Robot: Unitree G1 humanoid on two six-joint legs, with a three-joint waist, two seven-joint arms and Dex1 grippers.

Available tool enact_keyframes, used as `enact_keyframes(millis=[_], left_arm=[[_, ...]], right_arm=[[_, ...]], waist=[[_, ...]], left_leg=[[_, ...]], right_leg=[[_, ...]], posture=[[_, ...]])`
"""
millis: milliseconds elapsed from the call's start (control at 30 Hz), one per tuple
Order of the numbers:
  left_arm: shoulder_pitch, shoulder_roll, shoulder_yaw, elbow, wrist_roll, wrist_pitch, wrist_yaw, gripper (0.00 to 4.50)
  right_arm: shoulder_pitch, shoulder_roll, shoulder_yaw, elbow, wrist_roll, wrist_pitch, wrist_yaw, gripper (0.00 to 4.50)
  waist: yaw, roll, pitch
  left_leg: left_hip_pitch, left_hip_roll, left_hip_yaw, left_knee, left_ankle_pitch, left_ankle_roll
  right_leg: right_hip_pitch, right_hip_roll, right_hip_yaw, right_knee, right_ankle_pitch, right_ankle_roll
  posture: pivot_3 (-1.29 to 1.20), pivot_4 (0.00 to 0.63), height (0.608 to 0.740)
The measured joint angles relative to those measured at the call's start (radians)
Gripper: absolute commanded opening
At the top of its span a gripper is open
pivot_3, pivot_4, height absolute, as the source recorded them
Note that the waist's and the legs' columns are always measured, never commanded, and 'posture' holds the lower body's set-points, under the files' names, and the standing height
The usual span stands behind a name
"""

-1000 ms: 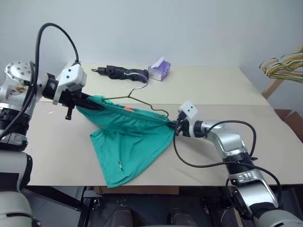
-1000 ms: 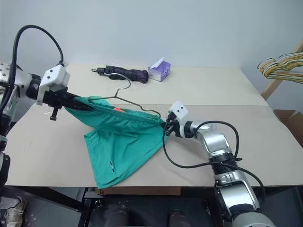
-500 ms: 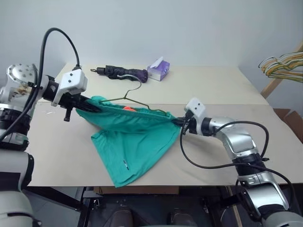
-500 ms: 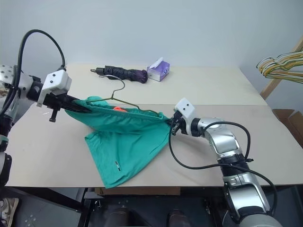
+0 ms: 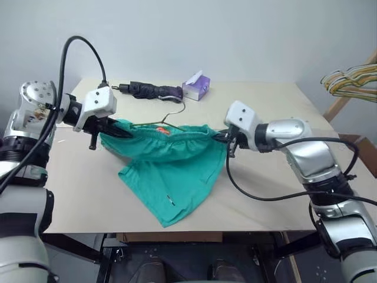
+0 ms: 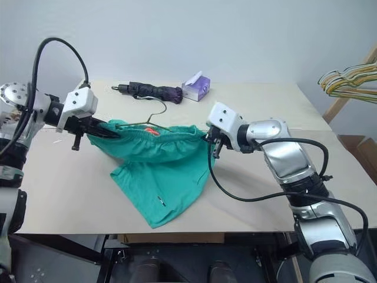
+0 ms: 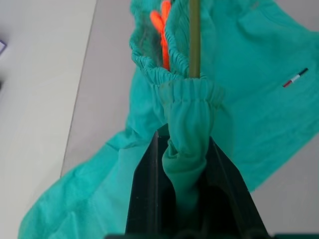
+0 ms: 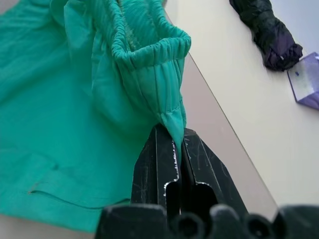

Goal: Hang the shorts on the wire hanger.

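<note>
Shorts stretched between both grippers above the table, hanger tucked inside the waistband

The table (image 5: pixel 277 112) is the landmark: above its near-middle the shorts (image 5: pixel 168 162) hang by their waistband, legs trailing onto the tabletop. The left gripper (image 5: pixel 111 130) is clamped on one end of the waistband and the right gripper (image 5: pixel 222 137) is pinched tight on the other end. The wire hanger (image 5: pixel 166 119) lies inside the opening, hook poking out toward the far edge; its bar shows in the left wrist view, running into the gathered elastic. To do this well I judge the waistband should stay taut and level — with both ends slipped over the hanger's shoulders before letting go. Containers: a tissue box (image 5: pixel 197 86) at the far edge beside a folded umbrella (image 5: pixel 150 90) — its contents cannot be made out.
</note>
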Motion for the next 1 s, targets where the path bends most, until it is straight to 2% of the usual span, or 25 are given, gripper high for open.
enact_keyframes(millis=[167, 467, 767, 867, 1000], left_arm=[[0.016, -0.011, 0.015, -0.015, 0.005, 0.008, 0.009, 0.04], [0.033, -0.029, 0.05, -0.034, 0.003, 0.016, 0.009, 0.04], [0.067, -0.037, 0.062, -0.06, 0.002, 0.026, 0.008, 0.04], [0.067, -0.043, 0.071, -0.077, 0.001, 0.038, 0.008, 0.04], [0.067, -0.048, 0.083, -0.079, 0.001, 0.047, 0.008, 0.04]], right_arm=[[-0.096, 0.001, 0.027, 0.001, -0.052, -0.019, 0.02, 0.01], [-0.105, 0.005, 0.096, 0.015, -0.101, -0.095, 0.112, 0.01], [-0.105, 0.014, 0.103, 0.063, -0.145, -0.144, 0.128, 0.01], [-0.105, 0.028, 0.103, 0.063, -0.158, -0.167, 0.128, 0.69], [-0.105, 0.035, 0.102, 0.067, -0.162, -0.203, 0.135, 1.93]], waist=[[0.0, 0.0, 0.0], [0.003, 0.0, 0.0], [0.003, 0.0, 0.0], [0.004, 0.0, 0.0], [0.003, 0.0, 0.0]], left_leg=[[-0.001, 0.0, 0.0, 0.0, 0.0, 0.0], [0.0, 0.0, 0.0, 0.0, 0.0, 0.0], [0.0, 0.0, 0.0, 0.0, 0.0, 0.0], [0.0, 0.0, 0.0, 0.0, 0.0, 0.0], [0.0, 0.0, 0.0, 0.0, 0.0, 0.0]], right_leg=[[0.0, 0.0, 0.0, -0.001, 0.0, 0.0], [0.0, 0.0, 0.0, 0.0, 0.0, 0.0], [0.0, 0.0, 0.0, 0.0, 0.0, 0.0], [0.0, 0.0, 0.0, 0.0, 0.0, 0.0], [0.0, 0.0, 0.0, 0.0, 0.0, 0.0]], posture=[[0.12, 0.0, 0.74], [0.13, 0.0, 0.74], [0.13, 0.0, 0.74], [0.13, 0.0, 0.74], [0.13, 0.0, 0.74]])
